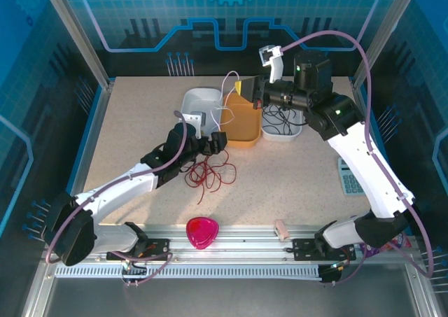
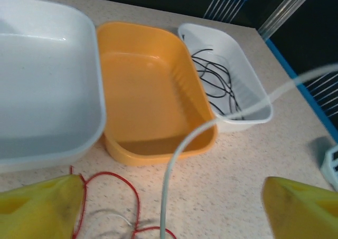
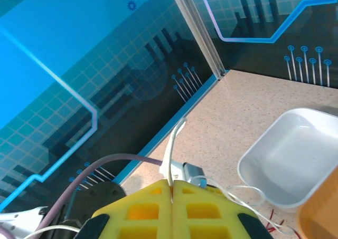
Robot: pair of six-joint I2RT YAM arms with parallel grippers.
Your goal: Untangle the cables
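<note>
My right jaws are pinched shut on the pale cable (image 3: pixel 169 154), held high to drag it free of the red cables (image 1: pixel 206 171) on the desk (image 1: pixel 140 121), I think. My left jaws gape open above those.

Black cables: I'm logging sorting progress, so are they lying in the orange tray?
No, the black cables lie in the small white tray beside the orange tray.

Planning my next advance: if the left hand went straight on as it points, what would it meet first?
Probably the pale cable rising right ahead of the left hand, though its depth is unclear; behind it, the near wall of the orange tray.
</note>
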